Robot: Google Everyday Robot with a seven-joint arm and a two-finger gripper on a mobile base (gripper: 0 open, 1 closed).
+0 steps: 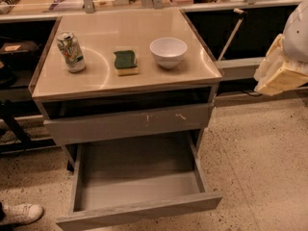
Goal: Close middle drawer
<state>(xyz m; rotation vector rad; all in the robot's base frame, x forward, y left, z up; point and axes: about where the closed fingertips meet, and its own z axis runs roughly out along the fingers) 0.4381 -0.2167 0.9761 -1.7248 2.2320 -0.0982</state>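
The middle drawer is pulled far out at the bottom of the cabinet. Its grey inside is empty and its plain flat front faces me. Above it is a second grey drawer front with small white scratch marks, standing slightly out under the cabinet top. My gripper, cream and white, hangs at the right edge of the view. It is above the floor, higher than the cabinet top, to the right of the cabinet, and touches no drawer.
On the cabinet top stand a drink can, a green and yellow sponge and a white bowl. A counter with clutter runs behind. A white shoe shows at the bottom left on the speckled floor.
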